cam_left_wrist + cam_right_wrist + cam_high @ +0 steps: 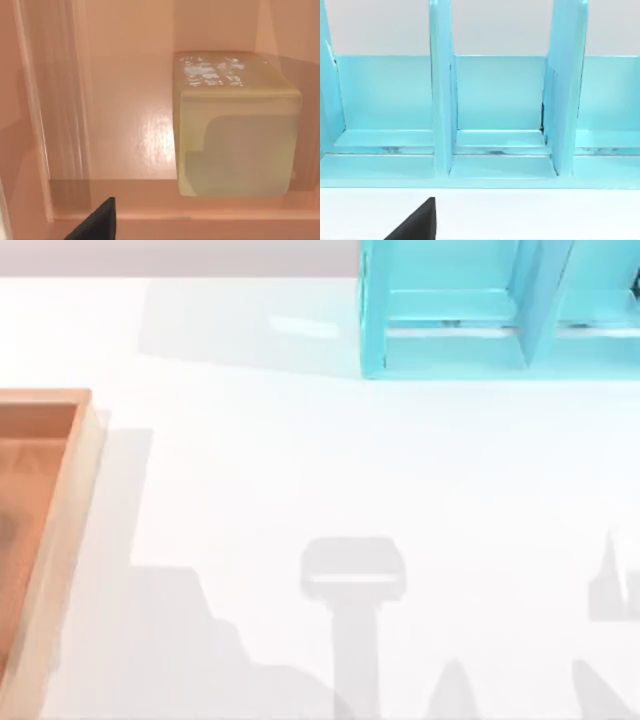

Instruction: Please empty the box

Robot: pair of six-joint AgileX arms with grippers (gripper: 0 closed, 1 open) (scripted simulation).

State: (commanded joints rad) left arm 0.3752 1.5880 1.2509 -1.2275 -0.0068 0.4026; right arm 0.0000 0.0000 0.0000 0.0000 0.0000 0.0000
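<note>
One box (62,500) stands at the left edge of the white counter (300,460). Inside it, the left wrist view shows one pale tan block (235,125) on the floor near a wall. One turquoise shelf unit (470,330) stands at the far right. Whether either arm's jaws are apart or together, I cannot tell.

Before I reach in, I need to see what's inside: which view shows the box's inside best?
The left wrist view: it looks into the box, showing a pale block on its floor. The top view catches one corner, with rim and floor.
</note>
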